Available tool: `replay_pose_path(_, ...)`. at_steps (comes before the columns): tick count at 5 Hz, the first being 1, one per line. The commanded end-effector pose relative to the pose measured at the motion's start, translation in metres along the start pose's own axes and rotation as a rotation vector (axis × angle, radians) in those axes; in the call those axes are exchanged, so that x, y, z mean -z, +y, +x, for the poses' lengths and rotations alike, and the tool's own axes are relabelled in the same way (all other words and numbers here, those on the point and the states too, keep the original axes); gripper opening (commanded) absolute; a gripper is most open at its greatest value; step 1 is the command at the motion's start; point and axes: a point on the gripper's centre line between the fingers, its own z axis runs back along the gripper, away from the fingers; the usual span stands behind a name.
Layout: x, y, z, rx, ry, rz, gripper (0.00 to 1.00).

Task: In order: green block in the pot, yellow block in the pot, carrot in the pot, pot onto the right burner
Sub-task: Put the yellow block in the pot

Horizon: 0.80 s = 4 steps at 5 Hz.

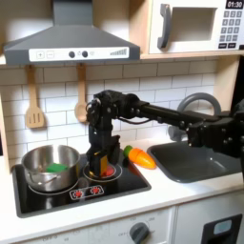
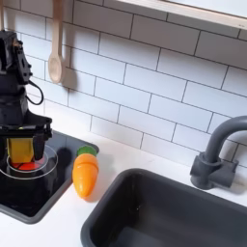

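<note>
The silver pot (image 1: 43, 157) stands on the burner at the first exterior view's left, and the green block (image 1: 58, 169) lies inside it. My gripper (image 1: 99, 162) (image 2: 20, 152) points straight down over the red burner (image 2: 35, 166) beside the pot, shut on the yellow block (image 2: 19, 150), which sits between the fingers just above the burner. The orange carrot (image 1: 141, 158) (image 2: 86, 176) lies on the counter between stove and sink, its green end toward the stove in both exterior views.
A dark sink (image 1: 191, 160) (image 2: 164, 214) with a grey faucet (image 1: 195, 103) (image 2: 217, 154) lies to the first exterior view's right. Wooden utensils (image 1: 34, 107) (image 2: 56, 58) hang on the tiled wall. A range hood (image 1: 67, 43) and a microwave (image 1: 195, 24) sit overhead.
</note>
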Motion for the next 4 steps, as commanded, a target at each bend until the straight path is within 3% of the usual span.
replay_pose_path(1,0.0014,0.0024,0.0035,-0.005,0.002,0.002,1.0)
replay_pose_path(3,0.0016,0.0027,0.0036,-0.014,-0.005,0.003,1.0)
replay_pose_path(4,-0.005,0.0028,0.0055,-0.012,-0.024,0.008,1.0)
